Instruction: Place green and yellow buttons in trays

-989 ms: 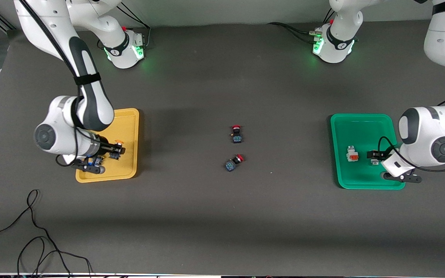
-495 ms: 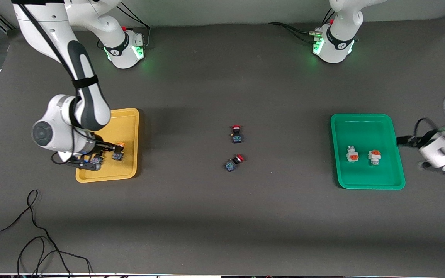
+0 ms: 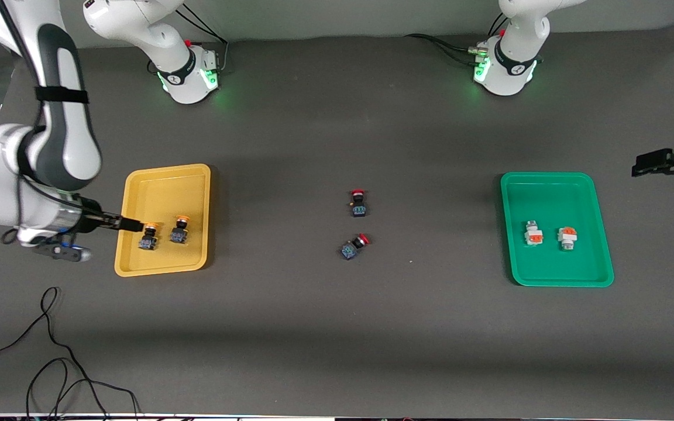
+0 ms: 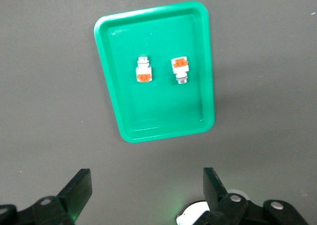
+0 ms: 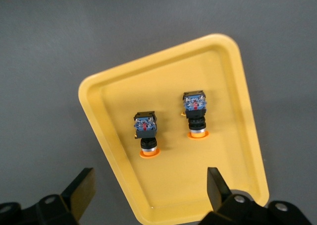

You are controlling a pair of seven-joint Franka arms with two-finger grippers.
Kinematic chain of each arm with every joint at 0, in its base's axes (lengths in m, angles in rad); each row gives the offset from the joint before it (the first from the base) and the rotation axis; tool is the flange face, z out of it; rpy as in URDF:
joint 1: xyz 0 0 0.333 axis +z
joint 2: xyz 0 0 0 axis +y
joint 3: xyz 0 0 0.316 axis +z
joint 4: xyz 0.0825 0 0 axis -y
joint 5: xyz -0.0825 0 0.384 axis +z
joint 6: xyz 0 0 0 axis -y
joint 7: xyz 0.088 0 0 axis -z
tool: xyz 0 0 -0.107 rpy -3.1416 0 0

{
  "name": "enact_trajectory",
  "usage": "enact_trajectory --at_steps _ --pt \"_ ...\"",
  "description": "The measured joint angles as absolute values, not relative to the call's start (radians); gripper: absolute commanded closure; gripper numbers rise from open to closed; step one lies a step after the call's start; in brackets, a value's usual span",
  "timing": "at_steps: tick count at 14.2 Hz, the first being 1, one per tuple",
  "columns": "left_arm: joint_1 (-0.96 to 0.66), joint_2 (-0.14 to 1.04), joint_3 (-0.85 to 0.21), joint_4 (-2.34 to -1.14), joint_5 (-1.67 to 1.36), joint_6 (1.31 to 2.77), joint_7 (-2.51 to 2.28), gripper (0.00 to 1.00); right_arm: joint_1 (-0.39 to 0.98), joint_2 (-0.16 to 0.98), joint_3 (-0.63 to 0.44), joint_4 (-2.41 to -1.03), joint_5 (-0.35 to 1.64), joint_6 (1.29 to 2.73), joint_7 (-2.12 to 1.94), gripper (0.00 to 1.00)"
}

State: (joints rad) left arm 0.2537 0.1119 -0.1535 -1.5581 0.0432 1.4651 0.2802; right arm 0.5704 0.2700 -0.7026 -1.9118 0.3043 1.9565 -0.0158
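Note:
The yellow tray [image 3: 161,187] holds two orange-capped, black-blue buttons [image 3: 149,238] [image 3: 179,233]. My right gripper [image 3: 132,224] hangs open and empty over that tray's edge toward the right arm's end of the table. In the right wrist view, the gripper [image 5: 151,188] has the tray's rim [image 5: 233,136] and both buttons [image 5: 145,131] [image 5: 196,111] below it. The green tray [image 3: 547,193] holds two white-bodied buttons [image 3: 533,233] [image 3: 567,237]. My left gripper [image 3: 641,166] is open and empty above bare table beside this tray. In the left wrist view, the gripper [image 4: 147,188] looks down on the tray [image 4: 153,133] and its buttons [image 4: 143,70] [image 4: 180,69].
Two red-capped black-blue buttons [image 3: 358,203] [image 3: 353,246] lie near the middle of the table between the trays. A loose black cable [image 3: 50,351] curls on the table close to the front camera at the right arm's end.
The right gripper opened, left its orange-capped button in the yellow tray and drew back off it. The left gripper let go of a white-bodied button and pulled away from the green tray.

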Motion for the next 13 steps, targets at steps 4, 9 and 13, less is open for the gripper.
enact_trajectory --at_steps 4,9,13 --pt "0.14 0.069 -0.154 -1.553 0.038 1.435 0.176 0.0 0.351 0.177 -0.452 -1.894 0.181 1.941 0.013 0.0" --pt "-0.027 0.019 -0.075 -1.584 0.038 1.43 0.097 0.0 0.021 0.011 -0.04 -1.89 0.066 1.805 0.036 0.0" --pt "-0.065 0.005 -0.023 -1.592 0.038 1.43 0.097 0.0 -0.042 -0.086 0.024 -1.821 0.053 1.69 0.013 0.0"
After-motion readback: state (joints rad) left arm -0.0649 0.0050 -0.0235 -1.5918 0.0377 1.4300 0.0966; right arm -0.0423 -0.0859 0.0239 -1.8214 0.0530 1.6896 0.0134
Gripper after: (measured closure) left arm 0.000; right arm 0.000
